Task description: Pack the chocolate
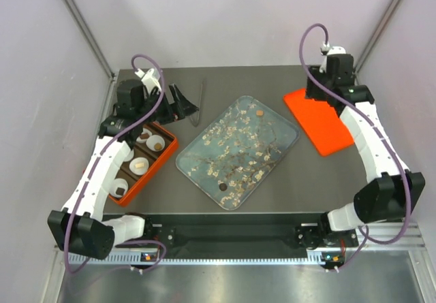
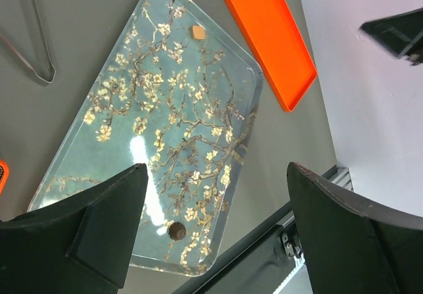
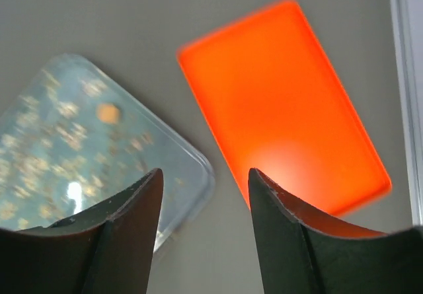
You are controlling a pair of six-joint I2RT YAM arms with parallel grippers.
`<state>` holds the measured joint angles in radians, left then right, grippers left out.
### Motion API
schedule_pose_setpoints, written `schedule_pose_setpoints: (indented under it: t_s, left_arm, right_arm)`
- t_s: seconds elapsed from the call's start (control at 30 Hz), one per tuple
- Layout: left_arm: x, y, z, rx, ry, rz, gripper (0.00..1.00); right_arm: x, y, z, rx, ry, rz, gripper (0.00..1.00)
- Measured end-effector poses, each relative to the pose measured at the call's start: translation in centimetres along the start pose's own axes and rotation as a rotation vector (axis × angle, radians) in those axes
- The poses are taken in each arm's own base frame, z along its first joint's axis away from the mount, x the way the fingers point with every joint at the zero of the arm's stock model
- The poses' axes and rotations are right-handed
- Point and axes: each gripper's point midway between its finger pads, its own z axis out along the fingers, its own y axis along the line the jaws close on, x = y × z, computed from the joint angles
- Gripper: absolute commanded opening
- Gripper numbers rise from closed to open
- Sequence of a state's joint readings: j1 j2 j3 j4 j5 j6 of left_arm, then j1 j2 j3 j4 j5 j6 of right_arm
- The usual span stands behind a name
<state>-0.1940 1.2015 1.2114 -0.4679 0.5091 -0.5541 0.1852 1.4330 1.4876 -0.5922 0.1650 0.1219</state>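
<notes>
The clear blossom-patterned tray [image 1: 204, 154] lies tilted at the centre of the dark table [image 1: 306, 180]. Two pieces of the chocolate sit on it. A caramel-brown piece [image 1: 259, 113] is near its 1 o'clock corner. A dark round piece [image 1: 223, 186] lies well apart from that one, near the 7 o'clock edge.

At 9 o'clock from the tray stands the orange box [image 1: 174, 141], lined with white paper cups [image 1: 146, 170]. Some cups already hold chocolate: a brown piece [image 1: 154, 141], a pale tan piece [image 1: 141, 163] and a dark piece [image 1: 120, 190].

The orange lid [image 1: 320, 122] lies flat at 2 o'clock from the tray. Thin metal tongs [image 1: 198, 105] rest on the table at 11 o'clock from the tray.

The left claw [image 2: 215, 175] hangs above the table near the far end of the box. It is spread wide and released, with nothing between its fingers [image 2: 106, 221]; its camera looks down across the tray.

The right claw [image 3: 205, 175] hovers over the far end of the lid, at 3 o'clock from the tray's far corner. Its fingers [image 3: 125, 221] stand apart with only air between them, and it grasps nothing.
</notes>
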Motion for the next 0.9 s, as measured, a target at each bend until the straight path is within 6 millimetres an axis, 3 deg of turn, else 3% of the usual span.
schedule_pose_setpoints:
  t_s: [0.13, 0.2, 0.4, 0.53, 0.9]
  left_arm:
    - [0.0, -0.7, 0.0, 0.031, -0.002, 0.014, 0.91]
    - [0.0, -1.4, -0.1, 0.064, -0.023, 0.024, 0.91]
    - [0.6, -2.8, -1.0, 0.129, -0.042, 0.018, 0.9]
    - [0.6, -3.3, -1.0, 0.151, -0.035, 0.004, 0.9]
    - [0.2, -3.8, -1.0, 0.167, -0.05, -0.008, 0.9]
  right_arm:
    - [6.4, -4.8, 2.3, 0.061, 0.228, 0.033, 0.49]
    - [9.6, -6.2, 3.3, 0.08, 0.337, 0.041, 0.46]
    - [15.7, -6.9, 6.6, 0.045, 0.543, 0.048, 0.41]
    - [17.8, -6.6, 7.9, 0.011, 0.603, 0.034, 0.41]
    - [21.1, -6.7, 9.6, -0.023, 0.668, -0.02, 0.38]
